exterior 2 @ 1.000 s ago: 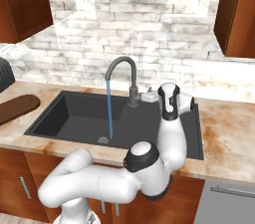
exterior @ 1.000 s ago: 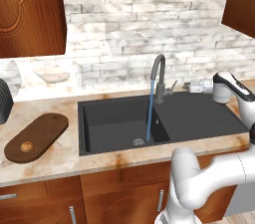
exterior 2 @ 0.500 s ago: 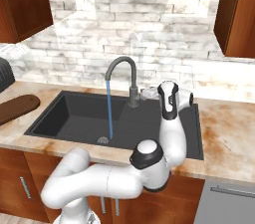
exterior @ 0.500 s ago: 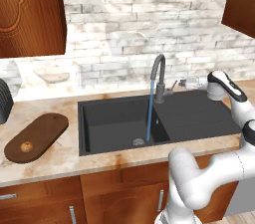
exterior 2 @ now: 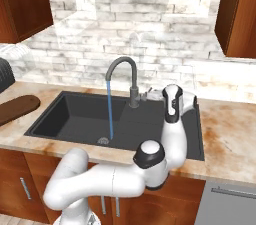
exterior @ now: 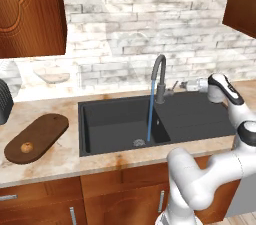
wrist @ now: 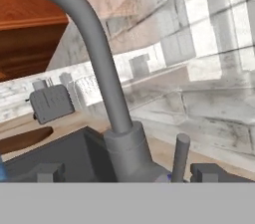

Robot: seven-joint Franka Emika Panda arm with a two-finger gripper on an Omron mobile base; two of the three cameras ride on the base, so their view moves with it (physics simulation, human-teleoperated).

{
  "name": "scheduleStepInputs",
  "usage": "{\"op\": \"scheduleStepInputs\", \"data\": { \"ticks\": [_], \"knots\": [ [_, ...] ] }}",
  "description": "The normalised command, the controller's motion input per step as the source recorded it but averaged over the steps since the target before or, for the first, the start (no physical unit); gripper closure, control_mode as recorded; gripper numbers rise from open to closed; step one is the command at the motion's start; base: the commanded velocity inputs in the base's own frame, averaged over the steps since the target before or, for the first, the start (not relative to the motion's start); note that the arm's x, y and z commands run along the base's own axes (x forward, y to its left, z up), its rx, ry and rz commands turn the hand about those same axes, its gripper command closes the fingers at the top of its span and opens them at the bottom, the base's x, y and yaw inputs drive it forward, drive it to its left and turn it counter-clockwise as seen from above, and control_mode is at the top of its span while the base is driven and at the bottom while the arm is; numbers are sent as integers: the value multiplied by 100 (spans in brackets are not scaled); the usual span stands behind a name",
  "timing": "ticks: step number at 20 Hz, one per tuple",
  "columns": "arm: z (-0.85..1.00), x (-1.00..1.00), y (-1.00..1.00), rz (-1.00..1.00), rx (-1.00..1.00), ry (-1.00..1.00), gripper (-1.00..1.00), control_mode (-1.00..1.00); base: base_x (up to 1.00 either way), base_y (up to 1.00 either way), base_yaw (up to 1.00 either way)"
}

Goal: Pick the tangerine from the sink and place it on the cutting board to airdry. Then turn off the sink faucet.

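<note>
**Faucet lever approach, with the fruit already on the board**

We see the tangerine resting on the cutting board, toward its near end, on the tabletop left of the sink. We judge the first half of the task complete. The sink faucet is running: a thin blue stream falls from the arched spout to the drain. The step in hand is therefore shutting off the water.

In the hand view the faucet's grey column fills the left centre, and its small lever handle rises just right of the base. The gripper looks past that base with its jaws set wide apart, one dark fingertip at lower left and the other at lower right. The lever stands between them, nearer the right one, and we cannot tell whether anything touches it.

In the right base view the hand hovers just beside the faucet, over the sink's draining side.

To do this step well, we judge that one finger should meet the lever squarely near its tip. The push should then follow the lever's own arc, without pressing on the column. The stream is the check: the step is done only when the stream stops.
</note>
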Motion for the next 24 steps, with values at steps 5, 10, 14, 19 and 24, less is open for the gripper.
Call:
{"op": "scheduleStepInputs", "data": {
  "ticks": [5, 10, 14, 19, 24],
  "knots": [
    [-13, 19, -9, 0, 0, 0, -100, -100, 0, 0, 0],
    [-8, 26, 0, 0, 0, 0, -100, -100, 0, 0, 0],
    [-7, 27, 0, 0, 0, 0, -100, -100, 0, 0, 0],
    [-8, 21, 0, 0, 0, 0, -100, -100, 0, 0, 0],
    [-9, 23, 12, 0, 0, 0, -100, -100, 0, 0, 0]
  ]
}}
